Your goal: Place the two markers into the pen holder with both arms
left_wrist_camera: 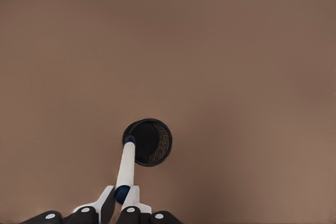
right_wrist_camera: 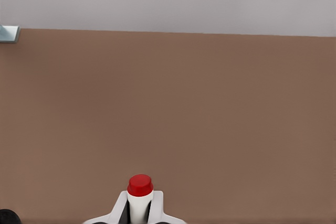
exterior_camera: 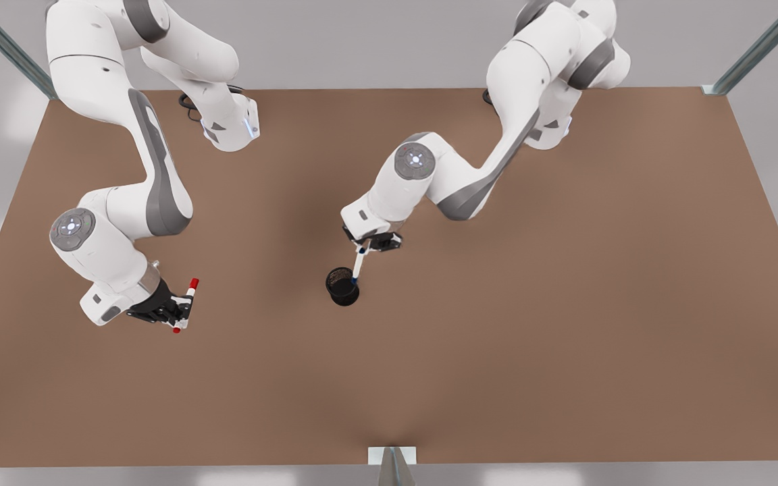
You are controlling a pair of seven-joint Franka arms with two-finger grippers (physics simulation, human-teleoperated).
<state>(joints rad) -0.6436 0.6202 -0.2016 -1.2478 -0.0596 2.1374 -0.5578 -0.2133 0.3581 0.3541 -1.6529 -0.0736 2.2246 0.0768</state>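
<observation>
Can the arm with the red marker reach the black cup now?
Probably not yet. The left gripper holds the blue marker over the pen holder, blocking the right gripper with the red marker.

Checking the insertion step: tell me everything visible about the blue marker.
The blue marker is a slim white barrel with dark blue at both ends, smooth and plastic-looking. The left gripper is shut on its upper part, holding it tilted, upper end towards the gripper. In the left wrist view its lower blue end sits at the rim of the pen holder, the black mesh cup standing upright on the brown table. Whether the tip is already inside cannot be told.
</observation>
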